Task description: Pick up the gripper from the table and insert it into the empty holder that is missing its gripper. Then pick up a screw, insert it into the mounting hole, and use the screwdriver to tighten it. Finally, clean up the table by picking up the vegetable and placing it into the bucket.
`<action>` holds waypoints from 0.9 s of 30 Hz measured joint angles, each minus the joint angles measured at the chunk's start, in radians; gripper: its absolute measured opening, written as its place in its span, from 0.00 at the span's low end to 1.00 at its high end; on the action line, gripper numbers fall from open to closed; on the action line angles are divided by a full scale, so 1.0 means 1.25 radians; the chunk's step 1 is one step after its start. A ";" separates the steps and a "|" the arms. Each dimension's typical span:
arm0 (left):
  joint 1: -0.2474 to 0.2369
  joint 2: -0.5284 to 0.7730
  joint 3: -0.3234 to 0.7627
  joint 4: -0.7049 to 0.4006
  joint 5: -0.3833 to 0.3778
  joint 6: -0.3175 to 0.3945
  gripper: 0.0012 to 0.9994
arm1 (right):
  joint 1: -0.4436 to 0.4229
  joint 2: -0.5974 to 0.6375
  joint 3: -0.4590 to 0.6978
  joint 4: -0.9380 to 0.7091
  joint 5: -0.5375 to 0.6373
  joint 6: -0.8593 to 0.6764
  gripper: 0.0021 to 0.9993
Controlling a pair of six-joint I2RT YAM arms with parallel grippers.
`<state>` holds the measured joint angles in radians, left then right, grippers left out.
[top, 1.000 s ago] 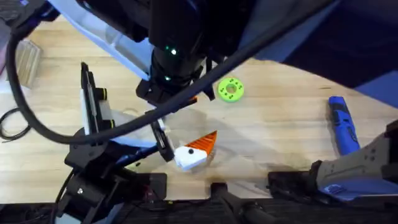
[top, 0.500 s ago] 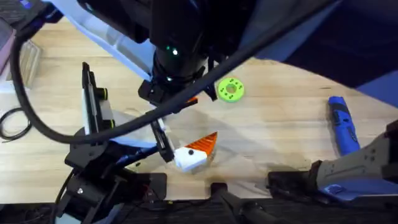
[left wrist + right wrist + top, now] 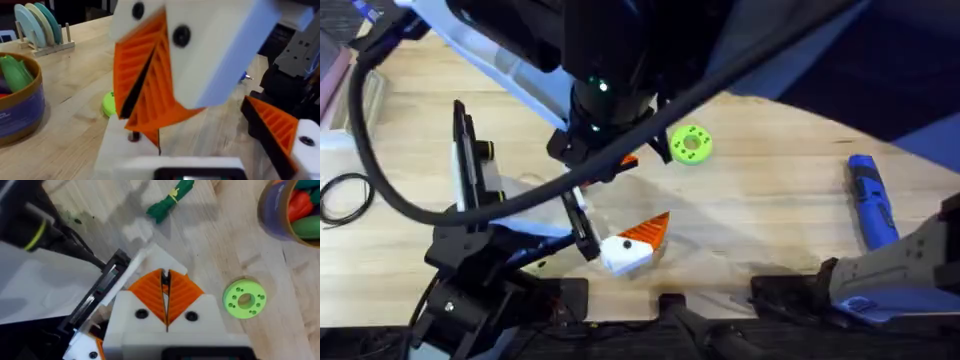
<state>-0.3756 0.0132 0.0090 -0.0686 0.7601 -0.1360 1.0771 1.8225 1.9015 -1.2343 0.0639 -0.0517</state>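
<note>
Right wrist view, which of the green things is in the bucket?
The smooth green piece beside the red one, inside the bucket; the leafy vegetable and holed disc lie on the table.

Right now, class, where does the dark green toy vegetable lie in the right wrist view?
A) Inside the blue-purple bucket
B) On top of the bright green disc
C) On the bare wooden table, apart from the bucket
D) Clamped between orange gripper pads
C: the vegetable lies on the wooden table, well apart from the bucket and from the green disc.
</note>
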 joint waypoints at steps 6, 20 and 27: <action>0.000 0.000 0.000 0.000 0.000 0.000 0.99 | 0.000 0.000 0.000 -0.001 -0.007 0.003 0.00; 0.000 0.000 0.000 0.001 -0.003 0.014 0.99 | -0.002 0.000 0.000 0.031 -0.007 0.027 0.00; 0.000 0.000 0.000 0.001 -0.004 0.019 0.99 | -0.007 0.000 0.000 0.035 -0.012 0.030 0.00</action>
<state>-0.3752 0.0128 0.0090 -0.0677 0.7551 -0.1127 1.0689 1.8225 1.9011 -1.1902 0.0494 -0.0141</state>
